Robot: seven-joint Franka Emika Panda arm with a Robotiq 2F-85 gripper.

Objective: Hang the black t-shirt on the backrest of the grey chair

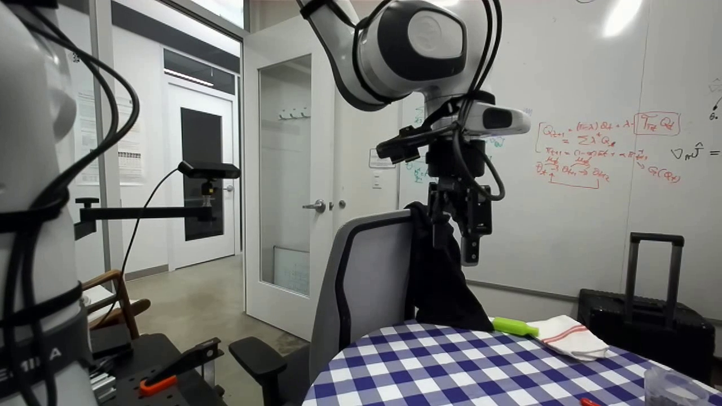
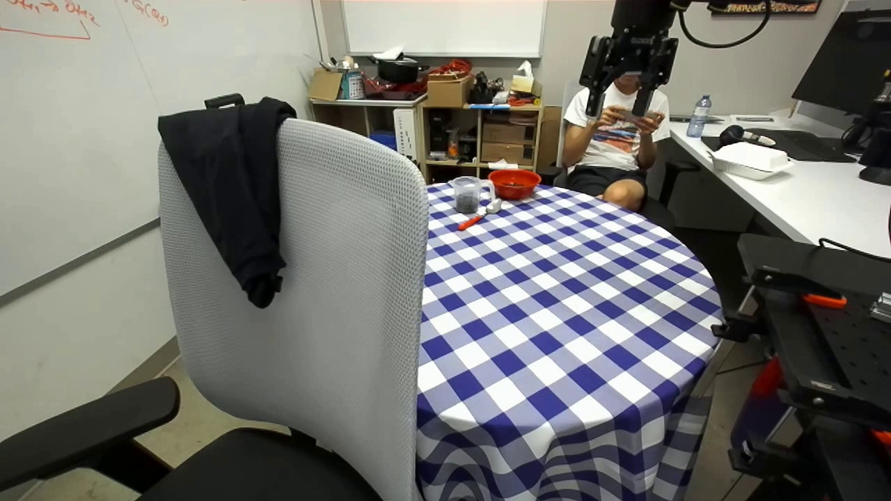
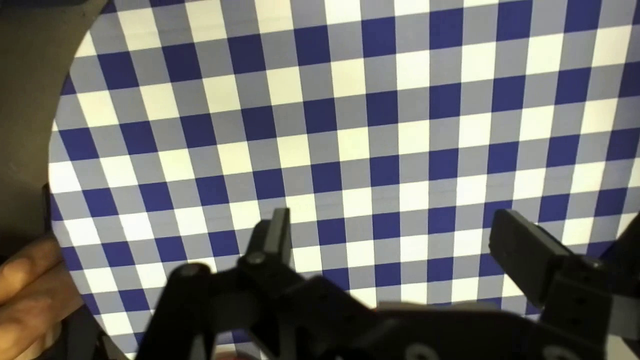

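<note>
The t-shirt (image 2: 233, 174) is hanging free of your pincer (image 2: 617, 104), whose jaws are standing wide apart and pointing downward. In your wrist view, the cloth-covered table (image 3: 385, 175) is spreading out beneath them. On it, in an exterior view, a clear jug (image 2: 467, 197) is standing just beside a red bowl (image 2: 515, 193), and a red-handled spoon (image 2: 473, 222) is lying near both. There too, in an exterior view, you are seeing a green object (image 1: 514, 327) lying just beside a striped towel (image 1: 572, 337). Farther out, your t-shirt is draping over a top corner of the backrest (image 2: 351, 209) of the grey chair (image 2: 334, 313), and both exterior views are showing it there, a part trailing down each face. Beyond the table, a person (image 2: 619, 144) is sitting, and a black suitcase (image 1: 632, 344) is standing in front of the whiteboard (image 1: 564, 231).
</note>
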